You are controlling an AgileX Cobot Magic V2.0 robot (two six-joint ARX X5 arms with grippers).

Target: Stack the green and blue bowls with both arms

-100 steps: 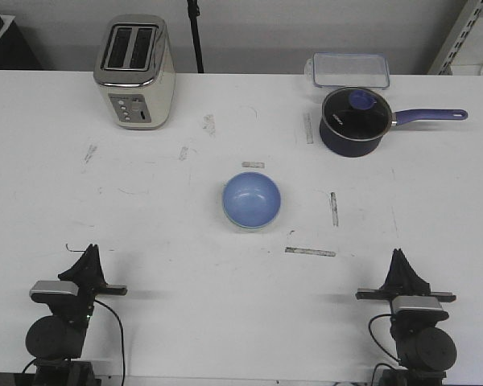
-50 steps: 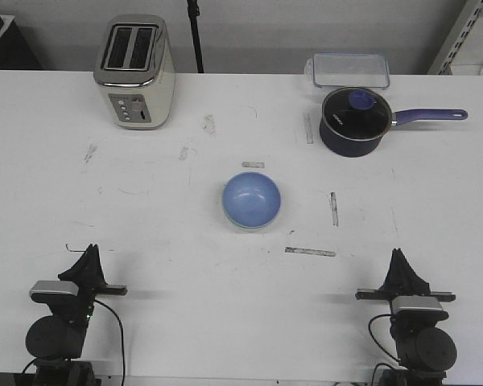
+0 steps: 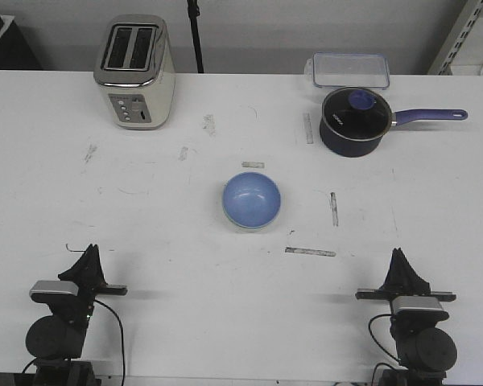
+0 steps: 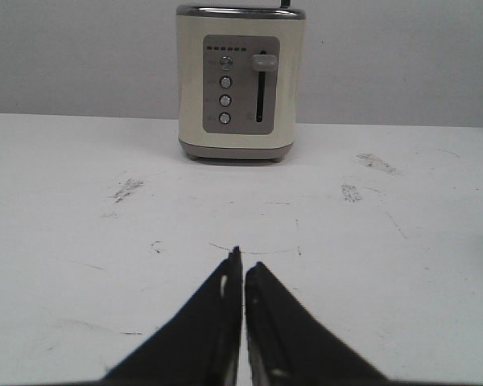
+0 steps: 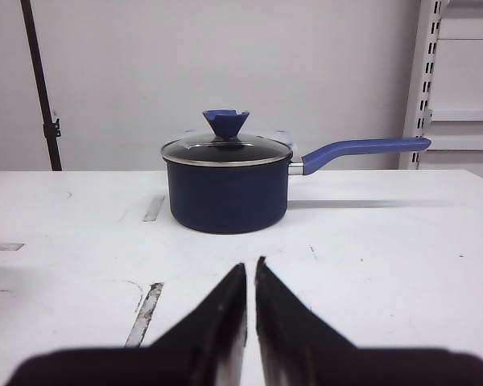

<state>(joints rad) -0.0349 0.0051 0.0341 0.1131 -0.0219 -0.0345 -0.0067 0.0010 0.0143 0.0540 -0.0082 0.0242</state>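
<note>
Bowls sat mid-table, blue bowl [image 3: 251, 199] up, with a pale rim under it, perhaps the green one. Nothing had shifted over the last second. My left gripper [image 4: 242, 281] and right gripper [image 5: 250, 289] rested at the near edge, closed, empty; stacking seemed finished.

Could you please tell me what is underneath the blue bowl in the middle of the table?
A pale greenish rim peeks out beneath the blue bowl, suggesting the green bowl; the rest is covered.
</note>
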